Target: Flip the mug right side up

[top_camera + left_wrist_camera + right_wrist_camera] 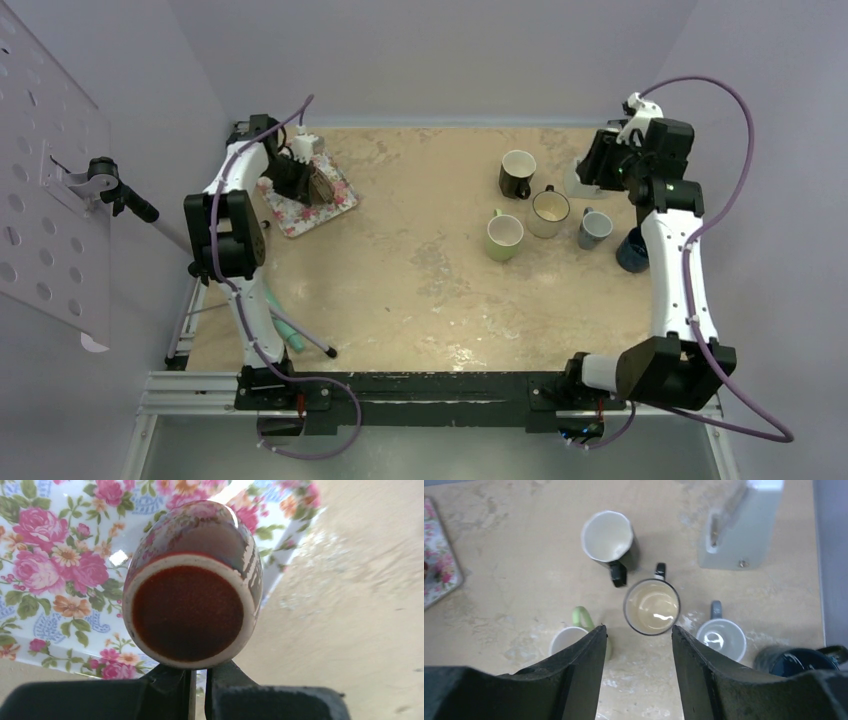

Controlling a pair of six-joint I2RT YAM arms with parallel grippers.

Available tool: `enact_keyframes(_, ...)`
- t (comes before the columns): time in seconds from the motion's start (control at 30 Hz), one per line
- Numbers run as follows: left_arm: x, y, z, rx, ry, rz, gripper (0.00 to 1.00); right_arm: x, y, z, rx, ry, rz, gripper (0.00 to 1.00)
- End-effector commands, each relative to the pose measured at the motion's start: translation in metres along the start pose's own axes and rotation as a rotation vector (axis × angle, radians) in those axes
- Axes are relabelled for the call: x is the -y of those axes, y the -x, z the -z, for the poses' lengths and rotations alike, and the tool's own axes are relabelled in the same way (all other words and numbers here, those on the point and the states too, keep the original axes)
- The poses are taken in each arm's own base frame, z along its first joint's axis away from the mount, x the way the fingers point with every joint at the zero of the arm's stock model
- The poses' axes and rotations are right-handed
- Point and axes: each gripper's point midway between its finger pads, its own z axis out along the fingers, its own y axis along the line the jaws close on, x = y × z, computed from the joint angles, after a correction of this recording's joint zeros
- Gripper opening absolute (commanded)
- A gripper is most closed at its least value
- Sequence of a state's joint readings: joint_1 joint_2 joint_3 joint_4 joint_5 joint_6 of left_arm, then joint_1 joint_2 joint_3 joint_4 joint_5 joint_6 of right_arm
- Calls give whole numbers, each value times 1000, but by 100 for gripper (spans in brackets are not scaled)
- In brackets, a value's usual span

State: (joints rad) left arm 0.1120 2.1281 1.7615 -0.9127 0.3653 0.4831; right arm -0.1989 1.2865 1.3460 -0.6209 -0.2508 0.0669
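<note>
A glossy dark brown mug [321, 184] hangs over the floral tray [300, 218] at the far left. In the left wrist view its round red-brown base with a pale rim [189, 612] faces the camera, with the tray [50, 555] behind it. My left gripper [297, 178] is shut against the mug's lower edge; its fingers [198, 674] are nearly together, and what they pinch is hidden. My right gripper [603, 165] is open and empty, high above a group of upright mugs, and its fingertips [639, 630] are wide apart.
Upright mugs stand at the right: black [517, 172], cream [549, 212], green [504, 237], grey-blue [594, 229], dark blue [632, 250]. A white block [744, 525] stands behind them. A teal-handled tool [290, 335] lies near the left arm's base.
</note>
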Motion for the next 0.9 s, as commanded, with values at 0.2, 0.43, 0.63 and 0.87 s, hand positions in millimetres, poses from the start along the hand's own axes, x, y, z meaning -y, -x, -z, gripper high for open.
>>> enact_keyframes(0.2,104,113,145,429,-271,133,0,-167,44,17,173,435,-24,76)
enact_keyframes(0.43,179,144,209,536,-506,125,0,-332,29,26,195,928,-90,94)
enact_keyframes(0.63,222,149,230,555,-644,108,0,-404,36,50,211,1243,-187,98)
enact_keyframes(0.87,242,145,239,550,-716,92,0,-426,48,47,202,1367,-259,90)
